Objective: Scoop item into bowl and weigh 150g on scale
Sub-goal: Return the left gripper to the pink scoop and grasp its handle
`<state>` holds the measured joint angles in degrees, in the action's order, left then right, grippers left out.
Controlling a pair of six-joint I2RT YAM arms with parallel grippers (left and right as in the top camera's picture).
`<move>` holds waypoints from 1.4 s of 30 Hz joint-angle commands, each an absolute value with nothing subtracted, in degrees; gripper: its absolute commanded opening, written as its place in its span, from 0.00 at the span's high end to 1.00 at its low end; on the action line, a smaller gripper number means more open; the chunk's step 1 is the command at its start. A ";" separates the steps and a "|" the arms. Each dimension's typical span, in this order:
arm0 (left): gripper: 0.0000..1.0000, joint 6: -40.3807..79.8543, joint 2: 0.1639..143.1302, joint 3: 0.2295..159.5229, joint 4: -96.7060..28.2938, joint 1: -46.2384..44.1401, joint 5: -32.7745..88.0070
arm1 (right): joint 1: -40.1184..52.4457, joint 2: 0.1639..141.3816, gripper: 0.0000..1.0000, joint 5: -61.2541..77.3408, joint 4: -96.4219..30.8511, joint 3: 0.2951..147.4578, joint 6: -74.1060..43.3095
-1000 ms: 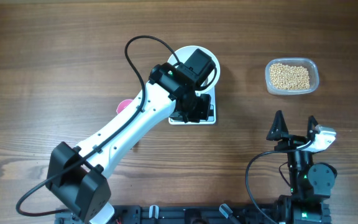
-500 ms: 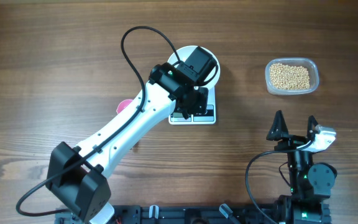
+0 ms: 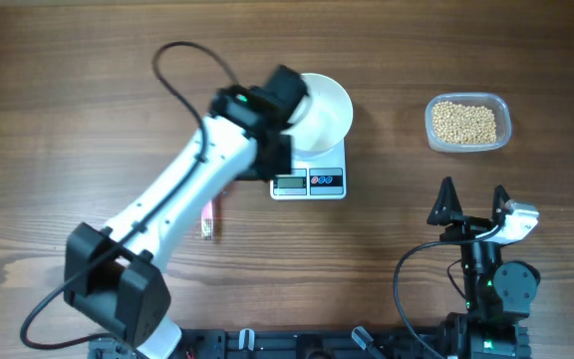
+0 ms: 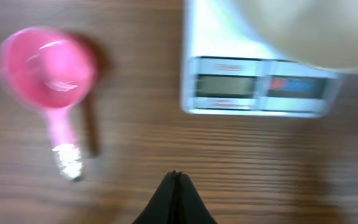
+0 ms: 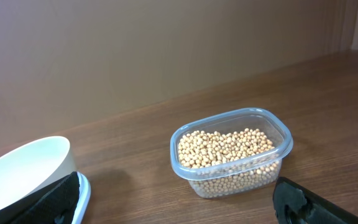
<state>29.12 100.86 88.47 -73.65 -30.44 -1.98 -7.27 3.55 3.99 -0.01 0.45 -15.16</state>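
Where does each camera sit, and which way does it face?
Overhead: above the table, looking straight down; the left arm by the scale and the right hand show.
Left wrist: looks down at the pink scoop and scale; its shut left hand shows.
Right wrist: low, looks across at the beans; open right hand, fingers at the edges.
Shared: the white bowl appears in all three.

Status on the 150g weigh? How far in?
Done: bowl sits on the scale. In hand: nothing; left tool is shut and empty over the table near the pink scoop, right tool open and parked. Left: scooping and weighing; beans sit in the clear tub, none visible in the bowl.
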 commanded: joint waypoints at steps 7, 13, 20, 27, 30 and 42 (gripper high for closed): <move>0.18 29.91 99.96 87.37 -79.85 -16.45 -0.43 | -7.03 3.66 0.00 3.42 0.05 0.30 -15.18; 0.16 22.92 99.96 79.48 -76.16 -9.98 9.06 | -7.03 3.66 0.00 3.42 0.05 0.30 -15.18; 0.19 16.84 99.96 65.32 -67.26 -4.89 20.03 | -7.03 3.66 0.00 3.42 0.05 0.30 -15.18; 0.20 10.72 99.96 61.71 -64.84 -2.22 20.34 | -7.03 3.66 0.00 3.42 0.05 0.30 -15.20; 0.21 10.70 99.96 61.69 -61.56 -2.07 19.70 | -7.03 3.66 0.00 3.42 0.05 0.30 -15.18; 0.29 12.21 99.96 54.59 -48.16 -2.07 19.66 | -7.03 3.66 0.00 3.42 0.05 0.30 -15.20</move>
